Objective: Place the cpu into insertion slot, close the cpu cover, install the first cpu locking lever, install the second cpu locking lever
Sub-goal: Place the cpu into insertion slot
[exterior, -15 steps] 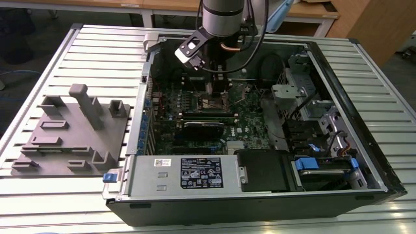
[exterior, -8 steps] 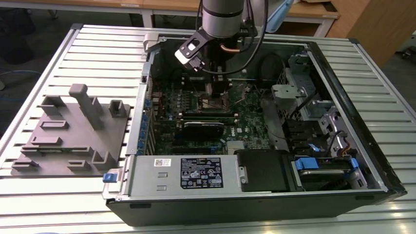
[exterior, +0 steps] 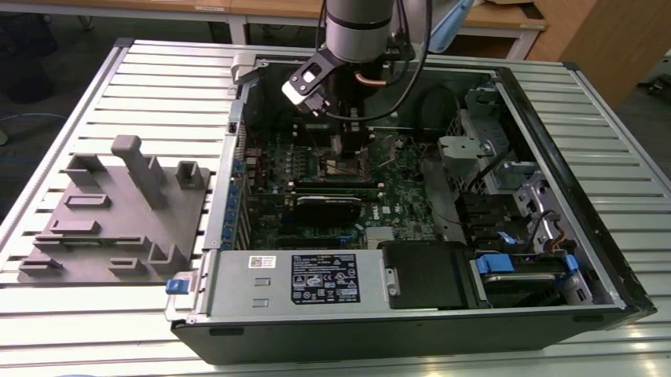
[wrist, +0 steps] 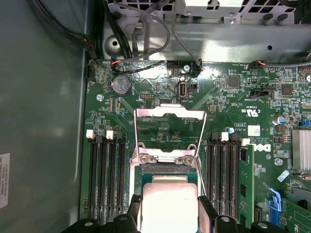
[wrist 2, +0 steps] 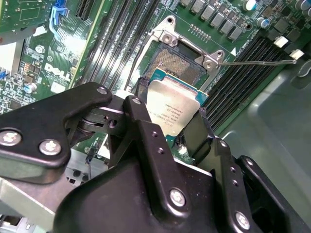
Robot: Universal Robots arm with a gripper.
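In both wrist views my gripper is shut on the cpu, a flat square chip with a silvery top, its black fingers pressing two opposite edges. The chip hangs just above the insertion slot and hides the slot's near part, while the tan pin field shows beyond it. The cpu cover, a thin metal frame with a square window, stands flipped open past the slot. A thin wire locking lever sticks out sideways from the socket. In the exterior view the gripper reaches down into the open computer case.
Long black memory slots flank the socket on both sides. A black card and a power supply lie nearer the case front. Cables hang by the far wall. A grey fixture plate sits at the exterior view's left.
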